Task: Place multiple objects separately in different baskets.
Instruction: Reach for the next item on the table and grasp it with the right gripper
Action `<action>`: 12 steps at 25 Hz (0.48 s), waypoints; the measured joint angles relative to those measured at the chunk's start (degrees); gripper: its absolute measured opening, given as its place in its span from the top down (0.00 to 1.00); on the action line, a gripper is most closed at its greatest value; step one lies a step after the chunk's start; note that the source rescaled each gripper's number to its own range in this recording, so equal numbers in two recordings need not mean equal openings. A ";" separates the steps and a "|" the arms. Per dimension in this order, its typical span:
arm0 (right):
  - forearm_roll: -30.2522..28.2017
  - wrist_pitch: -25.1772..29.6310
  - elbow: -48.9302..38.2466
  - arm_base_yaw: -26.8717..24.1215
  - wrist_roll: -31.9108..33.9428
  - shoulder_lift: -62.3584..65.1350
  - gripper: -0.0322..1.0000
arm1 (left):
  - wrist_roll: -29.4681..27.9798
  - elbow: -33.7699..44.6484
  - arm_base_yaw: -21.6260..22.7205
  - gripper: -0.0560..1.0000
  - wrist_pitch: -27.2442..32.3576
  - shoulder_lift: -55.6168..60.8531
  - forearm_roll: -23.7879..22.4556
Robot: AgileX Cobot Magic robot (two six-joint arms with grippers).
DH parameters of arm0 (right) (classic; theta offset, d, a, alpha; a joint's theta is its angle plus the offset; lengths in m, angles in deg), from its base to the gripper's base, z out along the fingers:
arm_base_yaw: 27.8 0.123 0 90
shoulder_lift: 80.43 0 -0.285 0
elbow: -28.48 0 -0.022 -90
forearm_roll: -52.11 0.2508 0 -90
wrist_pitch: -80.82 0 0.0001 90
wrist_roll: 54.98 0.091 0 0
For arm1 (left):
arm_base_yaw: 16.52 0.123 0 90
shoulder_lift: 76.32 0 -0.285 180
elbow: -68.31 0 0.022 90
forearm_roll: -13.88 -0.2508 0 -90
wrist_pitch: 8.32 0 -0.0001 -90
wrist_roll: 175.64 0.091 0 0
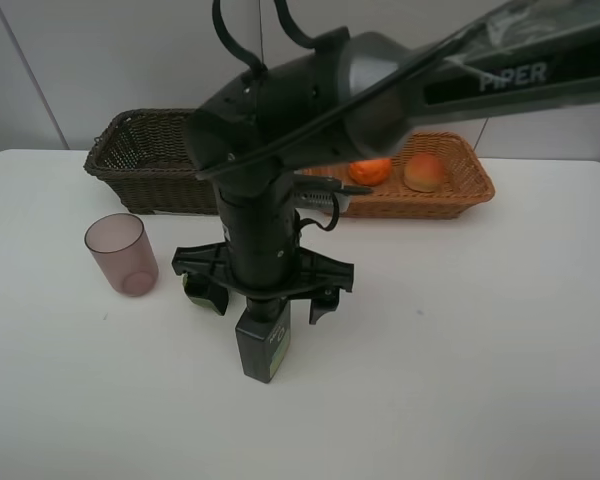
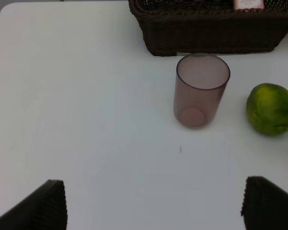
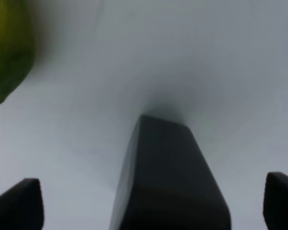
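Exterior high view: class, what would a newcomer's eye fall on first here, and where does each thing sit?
A big dark arm reaches in from the right, its right hand spread wide open over a dark box in the middle of the table. To its left a mauve cup stands upright. Behind, the tan basket holds an orange and a peach.

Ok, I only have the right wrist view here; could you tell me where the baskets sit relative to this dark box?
Observer: Both lie beyond the dark box: the brown basket toward the left of the overhead view, the tan basket toward the right.
Operator: Is anything in the tan one?
Observer: Yes, an orange and a peach.
Operator: What else is outside the baskets?
Observer: A mauve cup, upright, left of the box.
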 joint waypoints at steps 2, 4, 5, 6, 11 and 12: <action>0.19 -0.85 -0.38 0.00 0.13 -0.12 0.07 | 0.00 0.00 0.00 0.05 0.00 0.00 0.00; 0.19 -1.37 -0.38 0.00 0.13 -0.19 0.21 | 0.00 0.00 0.00 0.05 0.00 0.00 0.00; 0.19 -1.35 -0.38 0.00 0.13 -0.19 0.34 | 0.00 0.00 0.00 0.05 0.00 0.00 0.00; 0.19 -1.35 -0.38 0.00 0.13 -0.19 0.47 | 0.00 0.00 0.00 0.05 0.00 0.00 0.00; 0.19 -1.35 -0.38 0.00 0.19 -0.19 0.89 | 0.00 0.00 0.00 0.05 0.00 0.00 0.00; 0.19 -1.35 -0.38 0.00 0.19 -0.19 0.89 | 0.00 0.00 0.00 0.05 0.00 0.00 0.00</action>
